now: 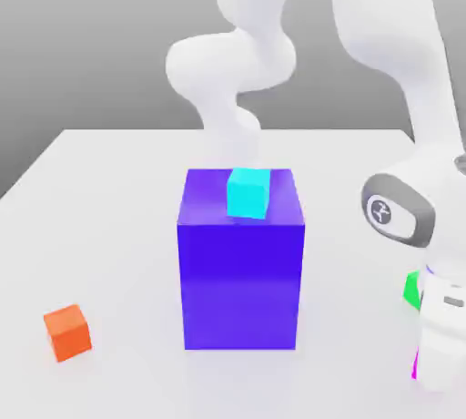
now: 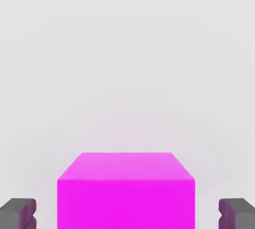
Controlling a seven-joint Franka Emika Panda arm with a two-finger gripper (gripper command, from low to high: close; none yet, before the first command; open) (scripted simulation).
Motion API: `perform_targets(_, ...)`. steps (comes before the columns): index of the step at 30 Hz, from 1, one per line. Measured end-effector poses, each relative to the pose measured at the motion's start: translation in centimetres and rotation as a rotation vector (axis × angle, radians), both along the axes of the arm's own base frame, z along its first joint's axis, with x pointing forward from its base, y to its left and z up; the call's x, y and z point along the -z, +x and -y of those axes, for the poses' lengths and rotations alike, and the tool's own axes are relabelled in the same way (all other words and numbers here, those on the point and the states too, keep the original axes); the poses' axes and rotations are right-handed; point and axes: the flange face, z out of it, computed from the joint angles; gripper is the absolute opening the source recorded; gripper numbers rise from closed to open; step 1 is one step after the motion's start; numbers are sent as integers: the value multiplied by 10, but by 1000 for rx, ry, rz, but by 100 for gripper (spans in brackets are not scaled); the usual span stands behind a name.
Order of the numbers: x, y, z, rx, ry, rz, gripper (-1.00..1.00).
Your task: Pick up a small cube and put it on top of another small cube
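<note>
1. White tabletop point(image 1: 109, 226) under a plain grey backdrop carries everything.
2. Nearest, the claw point(image 2: 127, 215) is low over the table at the exterior view's right edge, its two dark fingertips point(image 2: 19, 213) spread apart with gaps on both sides of the magenta cube point(image 2: 124, 193), so nothing is clamped.
3. That magenta cube sits on the table between the fingertips; in the exterior view just a sliver of it point(image 1: 414, 364) seems to peek past the hand.
4. Just beyond the claw, a green cube point(image 1: 412, 290) is partly hidden by the arm.
5. Farther off stands a big blue block point(image 1: 241, 271), a cyan cube point(image 1: 248, 192) on top.
6. Well apart, left of the block in the exterior view, an orange cube point(image 1: 67, 332) rests on the table.
</note>
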Motion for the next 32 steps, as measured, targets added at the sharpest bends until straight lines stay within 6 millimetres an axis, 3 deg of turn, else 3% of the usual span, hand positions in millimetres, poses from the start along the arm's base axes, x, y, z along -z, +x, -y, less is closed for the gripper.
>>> perform_targets(4, -1, 0, 0, -1, -1, 0, -100)
perform_targets(9, -58, -3, -2, -19, -1, 0, -100)
perform_targets(17, -95, -79, -31, -518, -7, 3, -100)
perform_targets(22, -111, -138, -47, -869, -3, 0, -100)
perform_targets(24, -103, -149, -50, -944, -1, -1, -100)
perform_targets(28, -61, -146, -45, -944, -1, -1, -100)
perform_targets(29, -53, -146, -44, -944, -1, -1, 100)
perform_targets(32, -53, -146, -44, -944, -1, -1, 100)
